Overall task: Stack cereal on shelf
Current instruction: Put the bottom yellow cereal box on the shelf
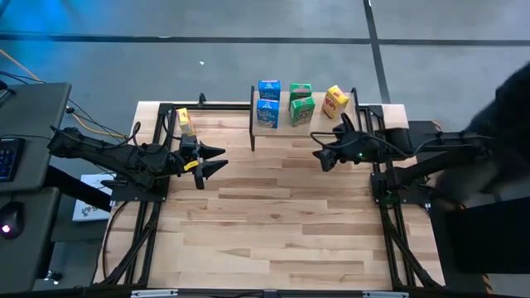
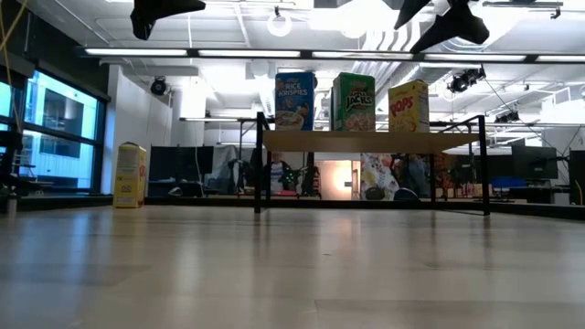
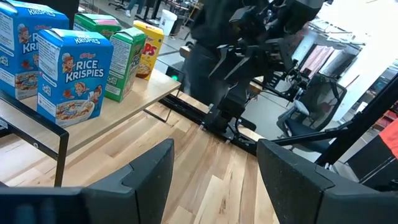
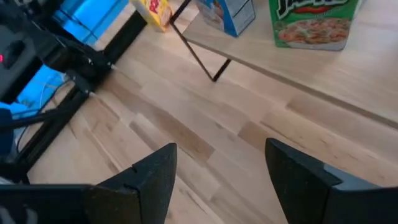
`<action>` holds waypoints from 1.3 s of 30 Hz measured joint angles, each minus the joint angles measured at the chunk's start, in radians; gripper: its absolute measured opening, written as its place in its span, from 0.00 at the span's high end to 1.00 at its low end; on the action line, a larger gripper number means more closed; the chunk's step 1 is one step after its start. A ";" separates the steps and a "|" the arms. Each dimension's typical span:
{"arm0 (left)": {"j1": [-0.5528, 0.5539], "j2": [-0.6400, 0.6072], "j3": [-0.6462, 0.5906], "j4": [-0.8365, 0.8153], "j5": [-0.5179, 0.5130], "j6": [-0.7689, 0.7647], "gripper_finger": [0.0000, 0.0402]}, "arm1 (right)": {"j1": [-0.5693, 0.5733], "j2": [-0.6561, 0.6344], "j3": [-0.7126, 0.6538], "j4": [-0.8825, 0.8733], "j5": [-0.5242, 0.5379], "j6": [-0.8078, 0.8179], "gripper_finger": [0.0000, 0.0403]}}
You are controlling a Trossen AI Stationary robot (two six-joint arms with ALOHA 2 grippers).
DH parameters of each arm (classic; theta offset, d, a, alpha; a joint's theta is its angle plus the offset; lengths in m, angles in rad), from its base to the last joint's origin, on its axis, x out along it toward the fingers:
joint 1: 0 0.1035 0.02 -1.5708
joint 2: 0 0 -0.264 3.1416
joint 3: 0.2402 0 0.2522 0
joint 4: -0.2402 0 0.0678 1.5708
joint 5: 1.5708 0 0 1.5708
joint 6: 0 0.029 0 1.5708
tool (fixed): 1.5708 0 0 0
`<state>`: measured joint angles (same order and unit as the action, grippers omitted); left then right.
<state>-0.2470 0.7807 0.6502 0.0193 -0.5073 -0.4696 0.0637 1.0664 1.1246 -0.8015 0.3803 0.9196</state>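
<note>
A low shelf (image 1: 281,128) is standing at the far edge of a pale wood-plank table (image 1: 265,223). The shelf is a flat, light-wood board resting on thin black metal legs.

Five small rectangular cardboard cereal boxes are sitting upright on the board. Two blue boxes (image 1: 268,101) are standing one behind the other at the board's left end. Two green boxes (image 1: 301,104) are standing the same way near the middle. One yellow box (image 1: 335,101) is standing, slightly turned, at the right end. All have glossy printed fronts.

A sixth box, a second yellow box (image 1: 184,122), is standing upright on the tabletop itself, off the shelf and well to its left, near the table's far left corner.

The left gripper (image 1: 217,161) is hovering above the table, just in front of that lone yellow box, with its two dark, blunt fingers spread apart and nothing between them.

The right gripper (image 1: 319,147) is hovering in front of the shelf's right end, with its fingers also spread apart and gripping nothing.

Both arms are dark and jointed, reaching inward from black metal frames at the table's sides.
</note>
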 joint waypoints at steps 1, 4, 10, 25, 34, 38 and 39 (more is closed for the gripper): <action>0.000 0.000 0.000 0.000 0.000 0.000 0.45 | 0.004 -0.006 -0.009 0.011 0.010 0.001 0.43; 0.000 0.000 0.000 0.000 0.000 -0.011 0.45 | 0.005 -0.018 -0.012 0.017 0.044 0.005 0.45; 0.000 0.000 0.000 0.000 0.000 -0.027 0.45 | 0.002 -0.047 -0.012 0.016 0.112 -0.026 0.56; 0.000 0.000 0.000 0.000 0.000 -0.035 0.45 | 0.002 -0.053 -0.012 -0.075 0.166 -0.056 0.96; 0.000 0.000 0.000 0.000 0.000 -0.035 0.45 | 0.002 -0.060 -0.052 -0.006 0.166 -0.093 1.00; 0.000 0.000 0.000 -0.001 0.000 -0.035 0.45 | -0.018 -0.082 -0.175 0.165 0.126 -0.127 1.00; 0.000 0.000 0.000 0.000 0.000 -0.035 0.45 | -0.032 -0.089 -0.203 0.209 0.118 -0.137 1.00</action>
<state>-0.2474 0.7806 0.6499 0.0195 -0.5072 -0.5045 0.0316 0.9777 0.9220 -0.5922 0.4986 0.7828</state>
